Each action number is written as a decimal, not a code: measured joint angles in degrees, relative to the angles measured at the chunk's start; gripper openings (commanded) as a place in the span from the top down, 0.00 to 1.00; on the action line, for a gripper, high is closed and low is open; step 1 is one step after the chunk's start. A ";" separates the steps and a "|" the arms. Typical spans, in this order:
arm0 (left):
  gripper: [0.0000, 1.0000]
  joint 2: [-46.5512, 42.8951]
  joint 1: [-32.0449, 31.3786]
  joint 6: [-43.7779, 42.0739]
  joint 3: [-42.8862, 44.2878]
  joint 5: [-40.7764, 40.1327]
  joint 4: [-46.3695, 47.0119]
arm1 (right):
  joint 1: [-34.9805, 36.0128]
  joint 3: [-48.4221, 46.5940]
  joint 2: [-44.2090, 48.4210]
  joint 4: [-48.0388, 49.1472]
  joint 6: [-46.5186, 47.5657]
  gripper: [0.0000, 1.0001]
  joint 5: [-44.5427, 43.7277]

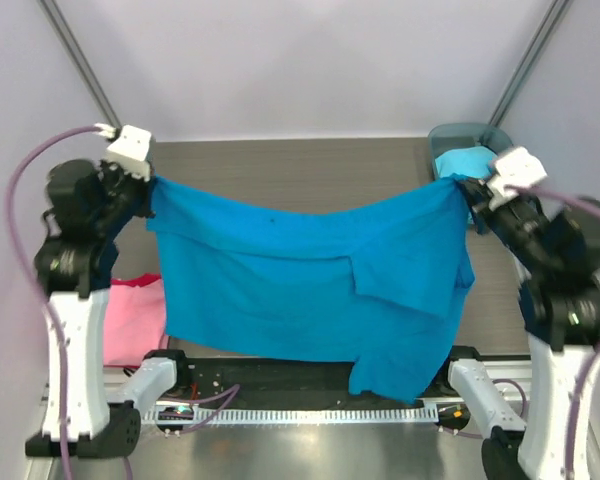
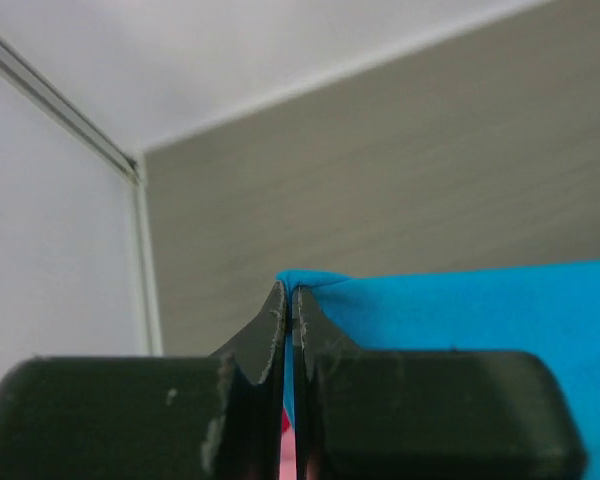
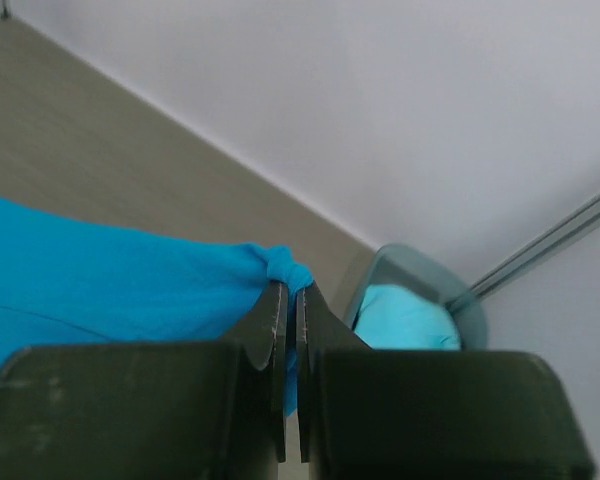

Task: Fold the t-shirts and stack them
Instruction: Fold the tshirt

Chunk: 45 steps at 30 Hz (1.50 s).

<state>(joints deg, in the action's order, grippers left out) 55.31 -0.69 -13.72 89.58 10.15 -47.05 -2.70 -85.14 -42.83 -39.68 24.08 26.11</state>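
A deep blue t-shirt hangs spread in the air between my two grippers, its lower edge drooping toward the near table edge. My left gripper is shut on its left top corner. My right gripper is shut on its right top corner. A pink t-shirt lies on the table at the left, partly hidden behind the blue one and the left arm. A lighter cyan t-shirt sits bunched in the teal tub at the back right; it also shows in the right wrist view.
The teal plastic tub stands at the back right corner close to my right gripper. White walls with metal frame posts enclose the table on three sides. The grey table shows behind the hanging shirt.
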 measured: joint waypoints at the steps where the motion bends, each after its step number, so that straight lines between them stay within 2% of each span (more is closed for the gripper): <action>1: 1.00 1.90 0.02 -0.17 -2.01 0.04 0.42 | 0.00 2.16 -2.01 0.48 -0.02 0.99 0.00; 8: 1.00 18.29 0.07 -1.70 -17.88 0.11 4.28 | 0.11 21.16 -17.88 9.01 -0.09 0.99 0.39; 11: 1.00 27.91 0.07 -1.90 -19.39 0.37 6.21 | 0.81 25.31 -27.08 12.81 0.02 0.99 -0.15; 14: 1.00 39.74 0.07 -1.92 -15.76 0.07 8.57 | 1.51 24.74 -39.10 18.21 0.15 0.99 -1.01; 18: 1.00 56.85 0.07 -1.66 -4.11 -1.29 11.23 | 1.86 15.28 -59.28 22.21 -0.07 0.99 -3.17; 22: 1.00 66.77 0.07 -1.44 5.75 -2.47 11.76 | 1.84 2.43 -74.79 23.32 -0.90 0.99 -5.73; 27: 1.00 73.77 0.07 -1.46 16.28 -4.87 13.51 | 1.84 -13.05 -86.29 24.76 -3.08 0.99 -8.33; 32: 1.00 77.46 -0.42 -1.36 21.00 -8.35 17.51 | 1.95 -25.03 -94.01 26.05 -4.72 0.98 -10.40; 33: 0.98 78.38 -0.66 -1.38 21.94 -9.42 18.05 | 1.97 -26.88 -95.30 26.23 -4.92 0.93 -10.58; 34: 0.87 79.62 -1.11 -1.40 23.12 -10.88 18.91 | 1.97 -28.13 -96.28 26.29 -5.07 0.87 -10.71; 36: 0.74 81.57 -2.03 -1.38 24.48 -14.27 21.16 | 2.01 -29.77 -97.74 26.43 -5.51 0.70 -11.28; 37: 0.54 82.18 -2.60 -1.25 24.87 -15.91 21.79 | 2.03 -29.77 -97.83 26.29 -5.79 0.66 -11.74; 38: 0.48 82.49 -3.28 -0.92 25.05 -17.64 22.27 | 2.05 -29.77 -97.83 25.97 -5.90 0.63 -12.35; 41: 0.34 82.05 -4.66 0.96 25.33 -21.49 22.88 | 1.95 -29.14 -96.50 25.92 -6.23 0.60 -14.21; 45: 0.25 76.15 -6.29 2.05 24.00 -24.90 22.97 | 0.94 -23.54 -88.83 25.49 -6.43 0.56 -14.80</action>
<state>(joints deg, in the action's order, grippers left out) 131.46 -6.98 -11.66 113.58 -14.74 -24.08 -1.76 -108.68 -131.66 -14.20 17.65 11.31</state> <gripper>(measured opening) 0.724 0.424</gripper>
